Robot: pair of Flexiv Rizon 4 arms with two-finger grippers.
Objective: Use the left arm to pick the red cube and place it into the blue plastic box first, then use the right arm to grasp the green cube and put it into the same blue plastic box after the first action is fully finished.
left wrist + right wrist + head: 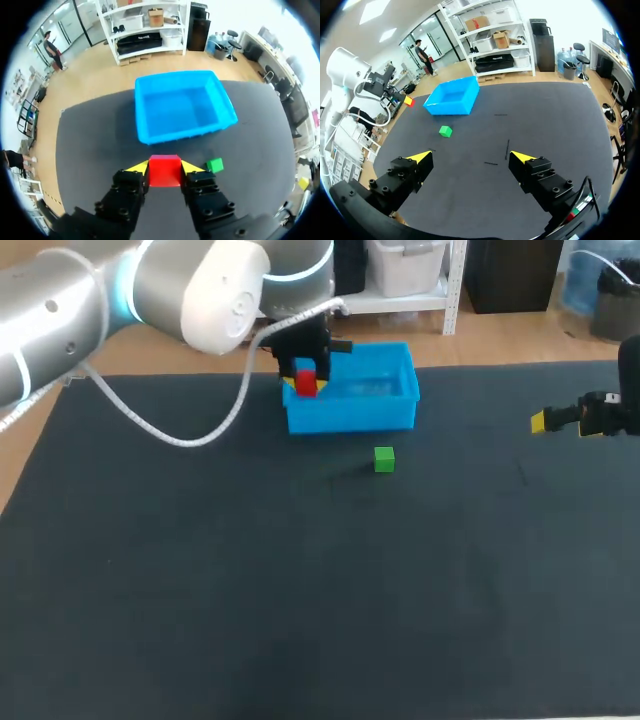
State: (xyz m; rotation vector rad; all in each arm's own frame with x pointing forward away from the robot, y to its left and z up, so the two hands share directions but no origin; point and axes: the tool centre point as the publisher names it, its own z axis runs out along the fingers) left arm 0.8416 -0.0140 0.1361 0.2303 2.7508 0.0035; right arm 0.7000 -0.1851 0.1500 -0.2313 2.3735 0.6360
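My left gripper [305, 386] is shut on the red cube [305, 379], holding it in the air at the left end of the blue plastic box [355, 390]. In the left wrist view the red cube [165, 170] sits between both yellow tips of the left gripper [165, 167], with the blue box [182, 111] just ahead and nothing inside it. The green cube [384, 459] lies on the mat in front of the box, and the green cube [215, 164] shows beside my left fingers. My right gripper [545, 421] hangs open at the right edge, far from the green cube [445, 131]; the right gripper [470, 157] holds nothing.
A white cable [190, 430] loops along my left arm, clear of the dark mat [300, 590]. The blue box [452, 96] stands near the table's far edge.
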